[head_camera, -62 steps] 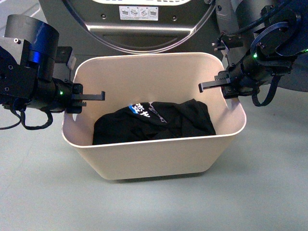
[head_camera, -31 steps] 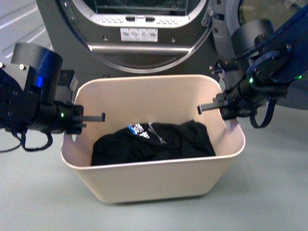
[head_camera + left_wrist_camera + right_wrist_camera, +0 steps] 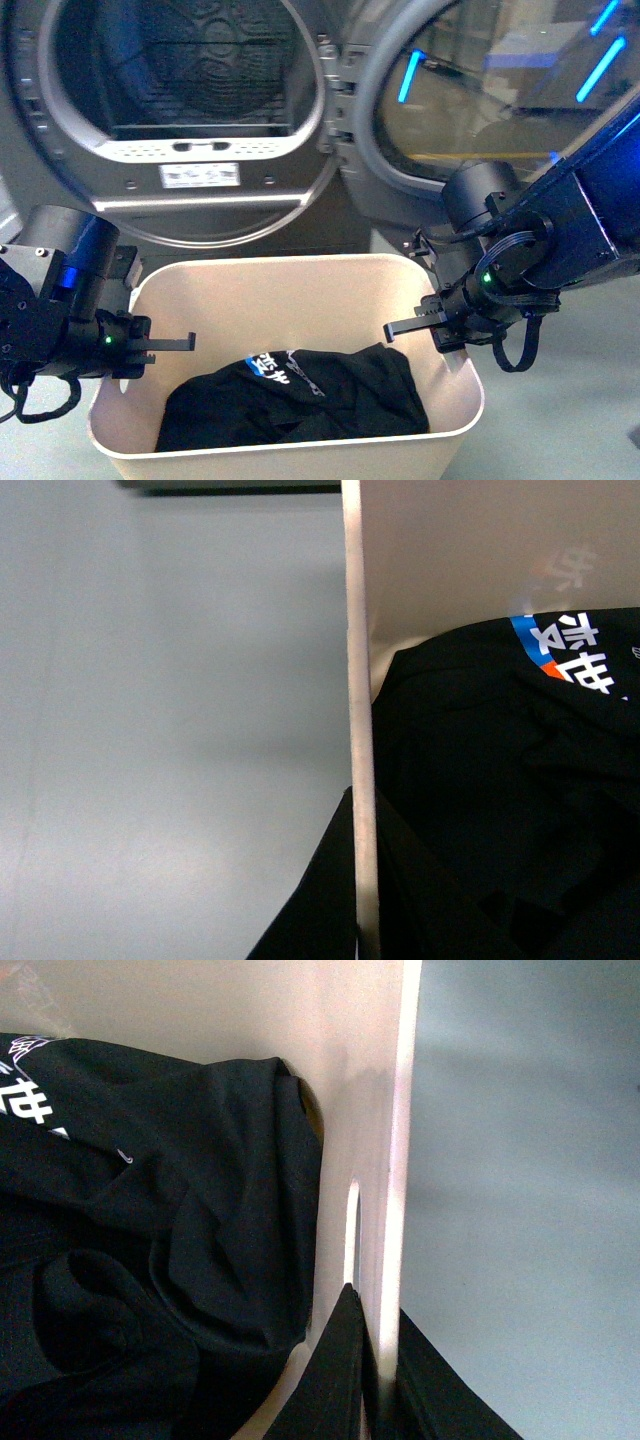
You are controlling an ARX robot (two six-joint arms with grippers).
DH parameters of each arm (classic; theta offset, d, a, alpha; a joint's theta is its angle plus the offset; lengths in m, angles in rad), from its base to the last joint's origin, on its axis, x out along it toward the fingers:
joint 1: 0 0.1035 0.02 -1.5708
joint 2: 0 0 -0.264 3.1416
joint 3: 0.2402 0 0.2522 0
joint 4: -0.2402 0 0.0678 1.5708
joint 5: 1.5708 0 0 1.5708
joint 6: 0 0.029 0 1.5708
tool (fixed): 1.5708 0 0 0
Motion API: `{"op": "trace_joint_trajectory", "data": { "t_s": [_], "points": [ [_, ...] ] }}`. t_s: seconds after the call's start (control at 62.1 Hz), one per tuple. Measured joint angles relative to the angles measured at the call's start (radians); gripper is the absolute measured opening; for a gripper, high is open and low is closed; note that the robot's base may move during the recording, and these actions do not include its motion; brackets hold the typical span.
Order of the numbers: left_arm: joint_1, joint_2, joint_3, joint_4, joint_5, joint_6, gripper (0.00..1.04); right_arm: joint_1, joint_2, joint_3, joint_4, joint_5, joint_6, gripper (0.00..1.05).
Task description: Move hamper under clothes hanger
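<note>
found the hamper low and central, just in front of the open dryer, with a black garment heaped inside. lay with its long axis side to side, one short wall toward each arm. had the left gripper pinched narrow over the left short wall, a finger on each face, and the right gripper clamped likewise on the right wall, just beside the slot handle. put neither arm nearer. saw no clothes hanger in any view, so could not tell which way to carry; judged a joint, level carry likely.
</note>
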Motion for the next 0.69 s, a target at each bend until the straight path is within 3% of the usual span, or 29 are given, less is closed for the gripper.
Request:
{"op": "trace_joint_trajectory", "data": {
  "t_s": [0.274, 0.693],
  "points": [
    [-0.038, -0.002, 0.003, 0.001, 0.031, -0.001, 0.04, -0.043, 0.000, 0.000, 0.001, 0.021, 0.000, 0.03],
    [-0.022, -0.002, 0.001, 0.001, 0.019, -0.002, 0.04, -0.024, 0.000, 0.000, 0.002, 0.011, 0.000, 0.03]
  ]
}}
